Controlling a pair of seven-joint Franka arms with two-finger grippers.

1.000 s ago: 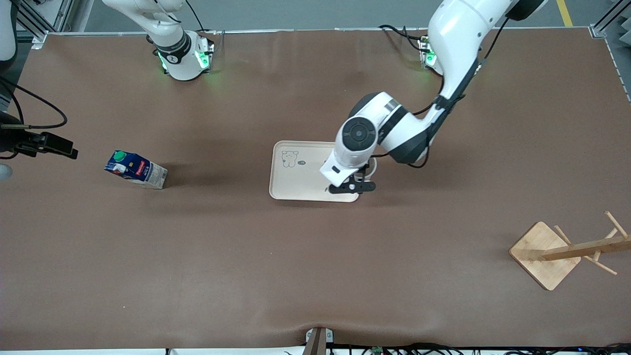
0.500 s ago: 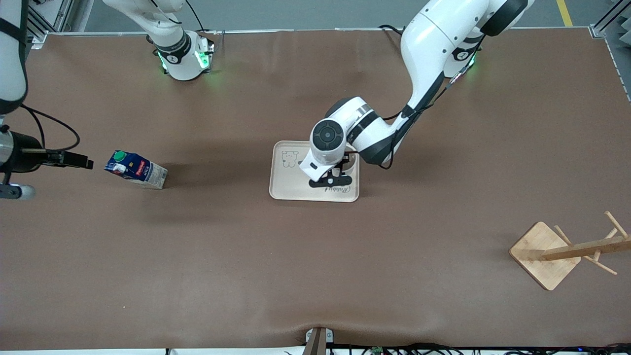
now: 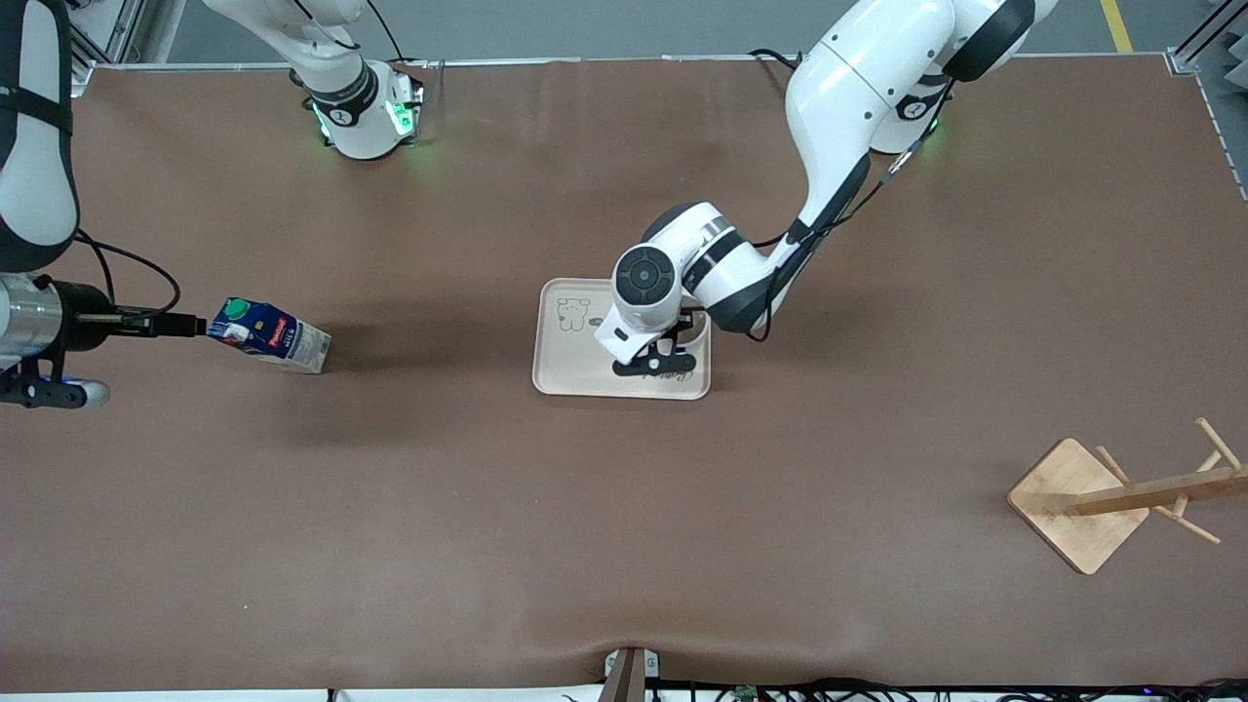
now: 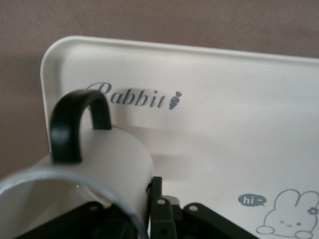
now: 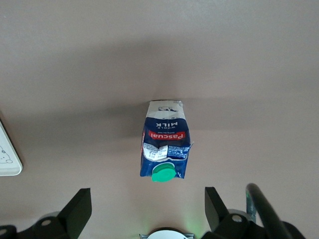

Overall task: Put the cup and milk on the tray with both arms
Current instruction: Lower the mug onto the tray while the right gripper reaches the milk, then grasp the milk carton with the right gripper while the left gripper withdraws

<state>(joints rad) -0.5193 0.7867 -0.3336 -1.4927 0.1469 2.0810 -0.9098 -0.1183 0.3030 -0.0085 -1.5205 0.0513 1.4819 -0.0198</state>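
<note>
The cream tray (image 3: 570,366) lies mid-table. My left gripper (image 3: 655,357) is shut on the rim of the white cup (image 3: 696,331), low over the tray's end toward the left arm. In the left wrist view the cup (image 4: 107,159) with its black handle (image 4: 70,124) sits in my left gripper (image 4: 144,201) beside the tray's (image 4: 224,124) "Rabbit" lettering; I cannot tell whether it rests on the tray. The blue milk (image 3: 271,335) stands toward the right arm's end. My right gripper (image 3: 183,324) is open above it. In the right wrist view the milk (image 5: 164,142) lies between the right gripper's (image 5: 148,206) fingers, well below them.
A wooden rack (image 3: 1077,502) with pegs stands near the front camera at the left arm's end. The two arm bases (image 3: 366,112) stand along the table's edge farthest from the front camera. A corner of the tray shows in the right wrist view (image 5: 7,159).
My left gripper carried the cup from the tray's edge inward over the tray and lower. My right gripper moved lower above the milk.
</note>
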